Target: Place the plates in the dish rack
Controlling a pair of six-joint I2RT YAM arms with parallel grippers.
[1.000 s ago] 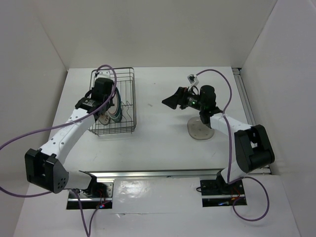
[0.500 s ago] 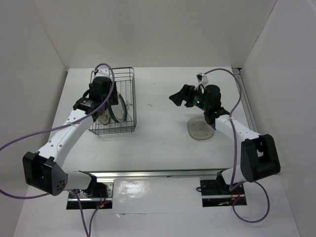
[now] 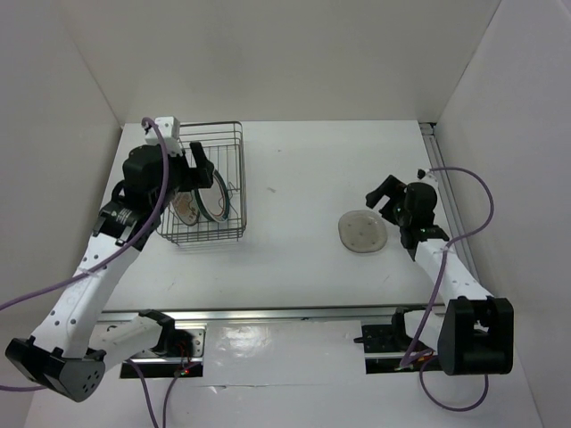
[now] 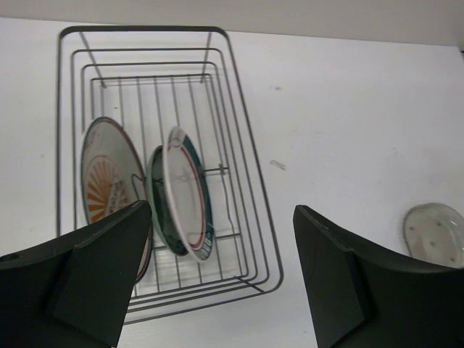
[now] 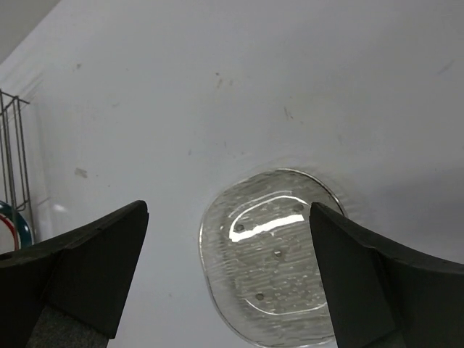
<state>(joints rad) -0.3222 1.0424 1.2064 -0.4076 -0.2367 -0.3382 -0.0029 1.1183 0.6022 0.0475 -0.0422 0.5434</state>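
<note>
The dish rack [image 3: 243, 169] of dark wire stands at the back left of the table. Three plates stand on edge in it: a white one with an orange sunburst [image 4: 109, 181], a green one and a teal patterned one [image 4: 185, 192] beside it. My left gripper [image 4: 222, 206] hangs open above the rack's near end [image 4: 145, 28], holding nothing and clear of the plates. The clear greyish plate [image 5: 272, 250] lies flat on the table at the right [image 3: 361, 232]. My right gripper [image 5: 229, 210] is open just above it, with its fingers by its back right edge and apart from it.
White walls close in the table on the left, back and right. A metal rail [image 3: 437, 169] runs along the right edge and another [image 3: 285, 312] along the front by the arm bases. Purple cables [image 3: 473, 205] loop off both arms.
My left gripper opened, let go of the teal plate in the rack and drew back up and to the left. My right arm swung right, to the clear plate's right side.
</note>
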